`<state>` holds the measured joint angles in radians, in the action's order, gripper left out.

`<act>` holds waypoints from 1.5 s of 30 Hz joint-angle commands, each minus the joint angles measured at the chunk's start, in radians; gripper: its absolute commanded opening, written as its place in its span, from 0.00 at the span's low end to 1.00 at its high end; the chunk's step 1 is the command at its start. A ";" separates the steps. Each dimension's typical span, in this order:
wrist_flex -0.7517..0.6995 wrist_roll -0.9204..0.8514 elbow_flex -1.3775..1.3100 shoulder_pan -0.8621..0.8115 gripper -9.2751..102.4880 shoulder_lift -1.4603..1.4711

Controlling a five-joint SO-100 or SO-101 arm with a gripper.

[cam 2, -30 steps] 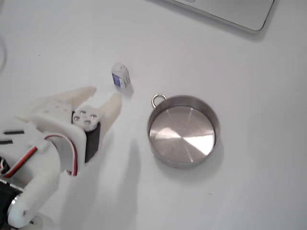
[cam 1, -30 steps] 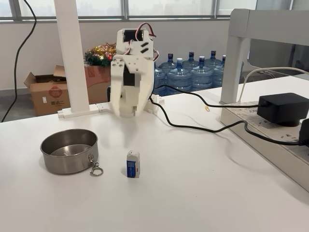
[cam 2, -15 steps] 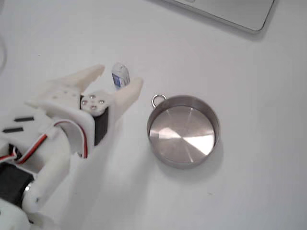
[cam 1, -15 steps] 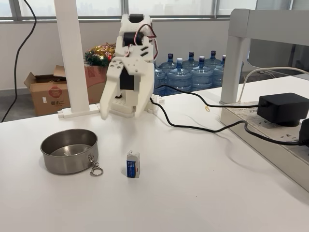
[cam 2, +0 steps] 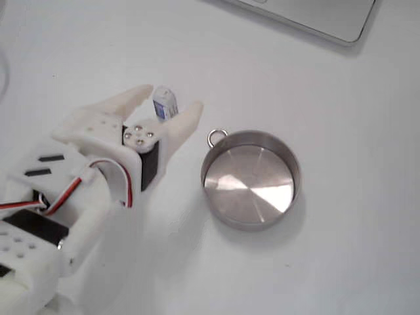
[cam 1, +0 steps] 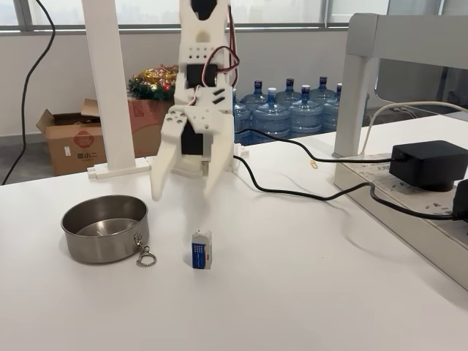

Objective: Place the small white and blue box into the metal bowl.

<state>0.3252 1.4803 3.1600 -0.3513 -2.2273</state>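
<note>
Two white fingers of the gripper are spreading wide apart and pointing down, and they are holding nothing. In a fixed view from the side, the gripper is hanging in the air above the white table. The small white and blue box is standing on the table below the fingertips and a bit nearer the camera, not touching them. In a fixed view from above, the gripper is showing the small white and blue box sitting in the gap between its two fingers. The metal bowl is resting just to the right of the gripper there, and its ring clip is facing the box.
</note>
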 commanded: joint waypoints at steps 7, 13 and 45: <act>0.080 0.011 -0.074 0.041 0.30 0.224; 0.081 0.012 -0.135 0.041 0.30 0.296; 0.083 0.072 -0.331 0.063 0.31 0.466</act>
<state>0.3912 1.5478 2.8639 -0.2899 -1.7610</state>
